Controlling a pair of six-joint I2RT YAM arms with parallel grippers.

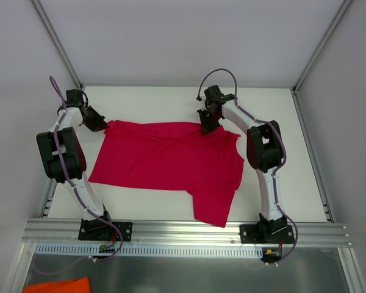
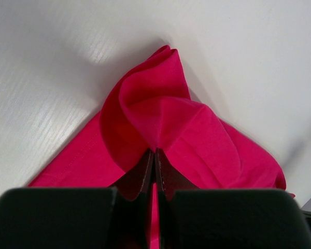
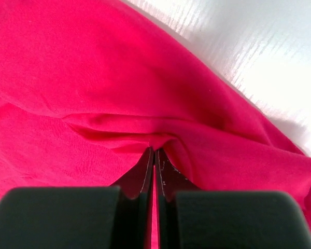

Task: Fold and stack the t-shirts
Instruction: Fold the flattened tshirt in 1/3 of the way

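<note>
Tabletop (image 1: pixel 171 104) first: we see a white surface walled by pale panels, with a slotted metal rail (image 1: pixel 183 231) along its near edge where both arm bases are bolted. Across its middle lies the t-shirt (image 1: pixel 165 162), plain crimson red and spread mostly flat with soft wrinkles. One flap of it reaches toward the near edge on the right side.

We find the left arm (image 1: pixel 64 152) bent over the left margin of the tabletop and the right arm (image 1: pixel 265 152) bent over the right side. Both reach to the far edge of the cloth.

The left pincer (image 1: pixel 99 125) sits at the far left corner of the t-shirt. From the left wrist view its fingers (image 2: pixel 139 180) are pressed together with a pinch of red fabric between them, and the corner rises in a small peaked fold beyond the tips. The right pincer (image 1: pixel 205 128) sits on the far edge, farther right. From its own wrist view its fingers (image 3: pixel 168 179) are likewise closed on a ridge of the fabric, which puckers at the tips.

Below the rail, at the near left corner of the overhead view, we make out a bit of orange cloth (image 1: pixel 55 285).
</note>
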